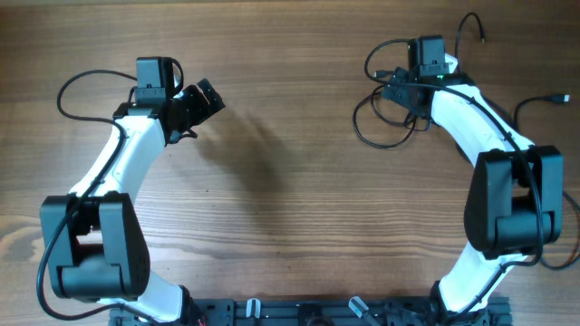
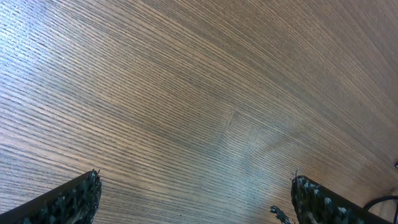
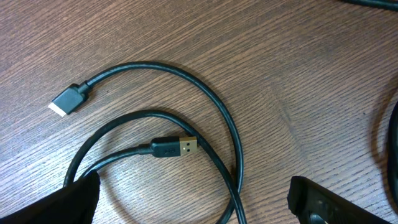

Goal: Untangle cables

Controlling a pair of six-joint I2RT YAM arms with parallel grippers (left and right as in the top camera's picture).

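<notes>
Cables [image 1: 388, 109] lie in loose black loops on the desk [image 1: 290, 190], at the far right of the overhead view, just beside the right fingers [image 1: 396, 91]. The left fingers [image 1: 204, 98] are well apart from them, over bare wood.

In the left wrist view the left fingers [image 2: 68, 202] are spread wide and released. Only wood grain shows between them, no cord.

In the right wrist view the right fingers [image 3: 329, 199] are also released. Two strands cross between them at the lower edge, and nothing is gripped. I count two plugs here: a silvery plug [image 3: 62, 106] and a gold-tipped plug [image 3: 180, 147]. I count three curved strands. Whether they belong to two cords or more, I cannot tell.

The cords look light and soft, and their smooth jacket may slip. The stiff black collar just behind a plug seems the best place to take hold.
</notes>
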